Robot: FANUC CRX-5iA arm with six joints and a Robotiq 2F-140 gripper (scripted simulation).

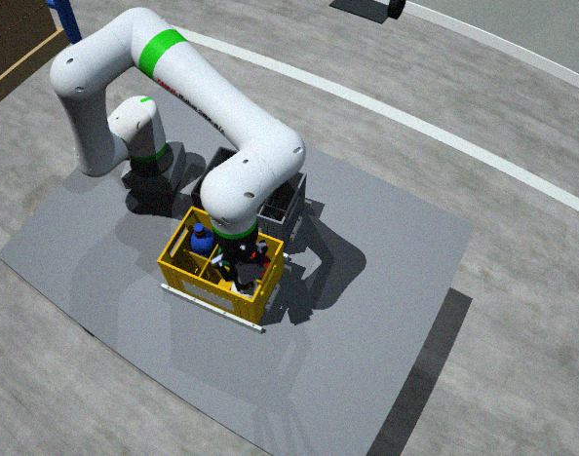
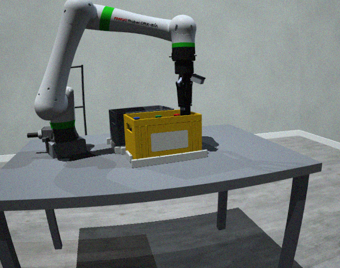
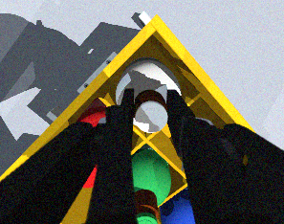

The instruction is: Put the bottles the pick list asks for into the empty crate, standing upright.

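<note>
The yellow crate [image 2: 162, 135] stands on the table with several bottles in its cells. My gripper [image 3: 149, 103] reaches down into its front right corner cell and is shut on the neck of the white-labelled bottle [image 3: 147, 91], which still stands in its cell. In the wrist view a red bottle [image 3: 93, 117], a green bottle [image 3: 150, 174] and a blue bottle [image 3: 176, 211] stand in the neighbouring cells. The blue bottle [image 1: 201, 238] also shows in the top view. The dark empty crate [image 1: 280, 201] stands right behind the yellow one, partly hidden by my arm. The pick list is hidden.
White rails [image 2: 168, 158] hold the yellow crate at its base. The robot base [image 2: 64, 144] stands at the table's back left. The table edge [image 2: 164, 193] runs along the front.
</note>
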